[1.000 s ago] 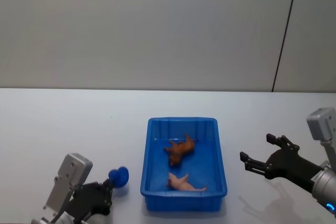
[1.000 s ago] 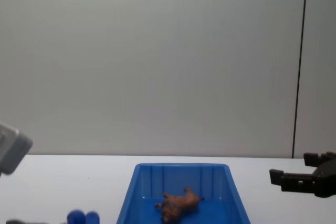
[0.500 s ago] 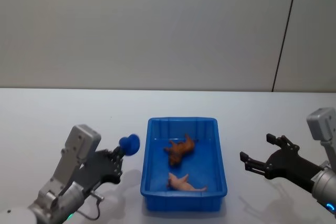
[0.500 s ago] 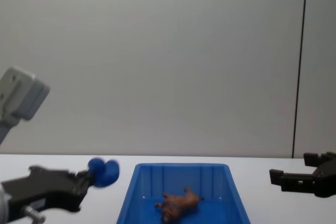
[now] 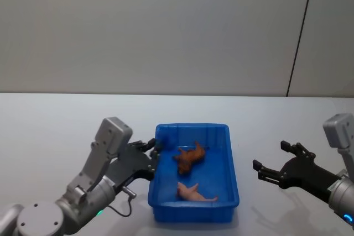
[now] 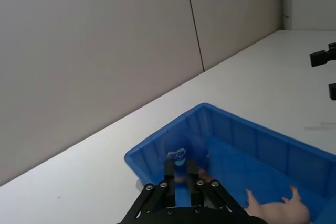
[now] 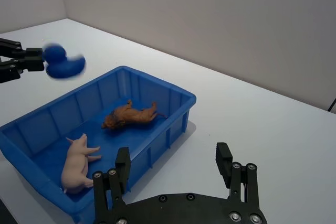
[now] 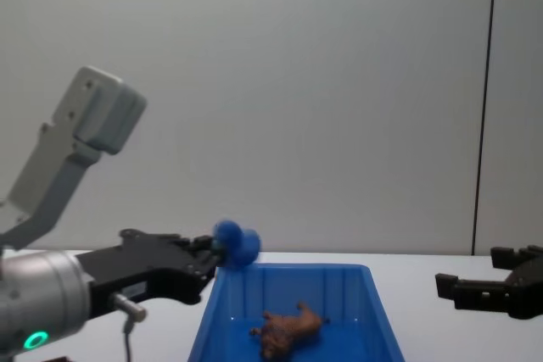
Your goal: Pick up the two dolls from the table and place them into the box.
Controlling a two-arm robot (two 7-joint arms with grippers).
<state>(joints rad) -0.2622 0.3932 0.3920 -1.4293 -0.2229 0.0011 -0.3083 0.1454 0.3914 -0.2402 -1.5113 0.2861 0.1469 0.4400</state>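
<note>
three dolls are showing: a brown four-legged doll point(image 5: 189, 157) is lying on its side toward the far end of the blue box point(image 5: 233, 165), a pale pink doll point(image 5: 193, 192) is lying on its side toward the near end of the same box, and a rounded blue doll point(image 8: 235, 244) is being pinched between the fingertips of the left gripper point(image 8: 220, 252). one box is sitting on the white table point(image 5: 66, 125), and two arms are in play. in the chest view the blue doll is hanging in the air just above the box's left rim at its far corner; in the right wrist view the same doll point(image 7: 62, 63) is showing beyond the box wall, held by the left fingers point(image 7: 23, 60) coming in from the side. in the left wrist view the fingers point(image 6: 169, 174) are standing close together on the doll over the corner of the box, with the pink doll point(image 6: 274, 210) lying inside. the right gripper point(image 5: 272, 162) is hovering above the table well to the right of the box, its fingers spread wide with nothing between them; the right wrist view is confirming the gap between its fingers point(image 7: 121, 164). the tabletop is plain and white, running back to a flat grey wall point(image 5: 155, 31) with one dark vertical seam point(image 5: 300, 31). the left arm's grey housing point(image 8: 95, 113) is rising at the left of the chest view, and its body is covering part of the table beside the box in the head view.
</note>
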